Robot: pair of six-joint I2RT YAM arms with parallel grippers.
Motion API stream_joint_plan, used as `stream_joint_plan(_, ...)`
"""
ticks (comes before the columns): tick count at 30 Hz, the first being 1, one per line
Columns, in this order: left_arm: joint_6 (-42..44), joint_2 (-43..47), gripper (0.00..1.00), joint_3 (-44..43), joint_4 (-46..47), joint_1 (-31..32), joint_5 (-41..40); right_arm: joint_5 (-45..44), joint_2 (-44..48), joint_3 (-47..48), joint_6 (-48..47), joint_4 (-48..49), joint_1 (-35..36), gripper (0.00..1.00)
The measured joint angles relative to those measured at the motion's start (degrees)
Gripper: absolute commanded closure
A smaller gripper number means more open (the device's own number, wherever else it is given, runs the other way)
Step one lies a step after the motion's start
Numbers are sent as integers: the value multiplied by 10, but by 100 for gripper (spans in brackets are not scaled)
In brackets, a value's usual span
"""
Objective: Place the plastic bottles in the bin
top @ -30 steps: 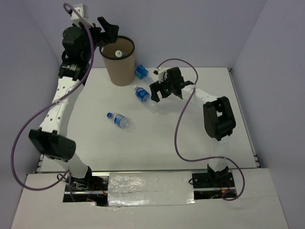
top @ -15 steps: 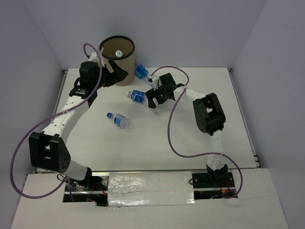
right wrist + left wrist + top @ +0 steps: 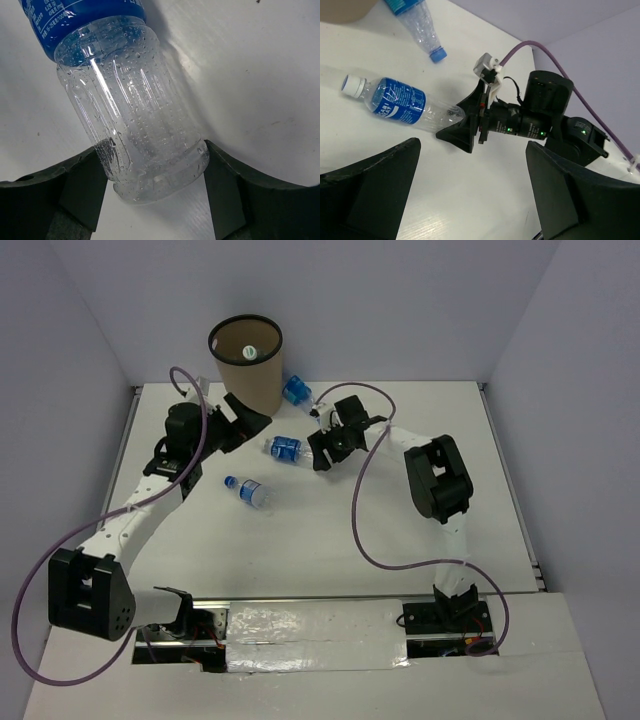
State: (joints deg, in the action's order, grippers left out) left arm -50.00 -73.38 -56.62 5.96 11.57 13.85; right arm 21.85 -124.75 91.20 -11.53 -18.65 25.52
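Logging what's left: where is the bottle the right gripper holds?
In the top view the bottle lies left of centre on the table, just near-right of the bin, its base in the right gripper.

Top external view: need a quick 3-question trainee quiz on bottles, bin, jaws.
1. True or false: the left jaws hold a bottle.
2. The right jaws grip the blue-labelled clear plastic bottle at its: A cap, B label, C base.
3. How many bottles show outside the tall tan cardboard bin?
Key: 1 false, they are open and empty; 2 C; 3 three.
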Motion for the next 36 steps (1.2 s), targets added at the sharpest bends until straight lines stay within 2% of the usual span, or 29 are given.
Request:
stream_joint_plan(3, -5, 0, 1, 11, 1, 0, 0, 16, 17, -26, -3, 2, 1, 77)
stream_joint_plan(8, -19, 2, 1, 37, 21, 2, -1, 35, 71, -96, -3, 3, 3, 83)
stream_joint_plan(13, -48, 13, 1, 83, 39, 15, -7, 55, 168, -167, 18, 21, -7, 90)
stream_joint_plan(23, -124, -18, 1, 113, 157, 66, -12, 128, 379, -257, 106, 120, -58, 92)
stream_joint_plan(30, -162, -79, 1, 94, 223, 105, -14, 176, 401, -285, 159, 156, -55, 92)
stream_joint_plan(36, -179, -87, 2, 91, 277, 120, -19, 205, 404, -319, 203, 187, -62, 92)
